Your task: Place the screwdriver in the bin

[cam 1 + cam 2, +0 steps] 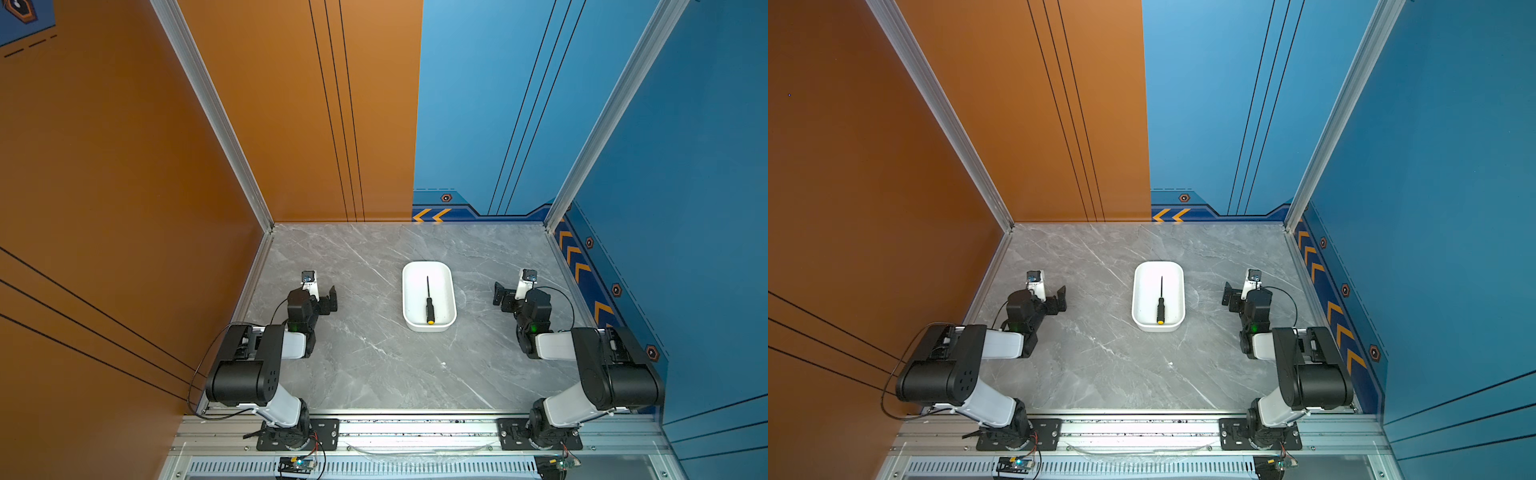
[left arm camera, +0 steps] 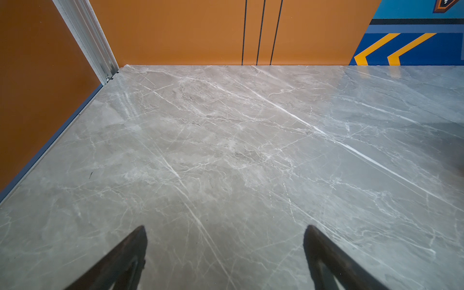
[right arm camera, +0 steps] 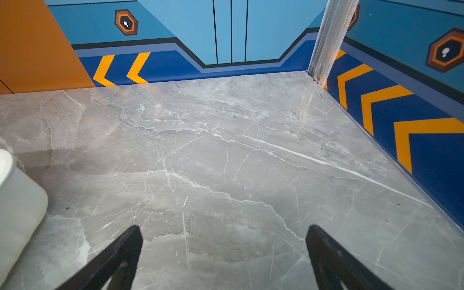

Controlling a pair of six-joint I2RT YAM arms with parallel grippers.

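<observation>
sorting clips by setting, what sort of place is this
Probably a robot lab work cell: left arm and right arm bolted to a rail, a marble-look table boxed in by an orange wall and blue wall, a bin holding a screwdriver.

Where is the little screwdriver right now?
In both top views the screwdriver lies flat inside the white bin, near the middle of the table, yellow end toward the near edge.

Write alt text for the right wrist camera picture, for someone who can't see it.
The right gripper stands wide open and empty over the grey marble table. A rounded corner of the white bin shows at the picture's edge, and blue walls with yellow chevrons rise behind.
</observation>
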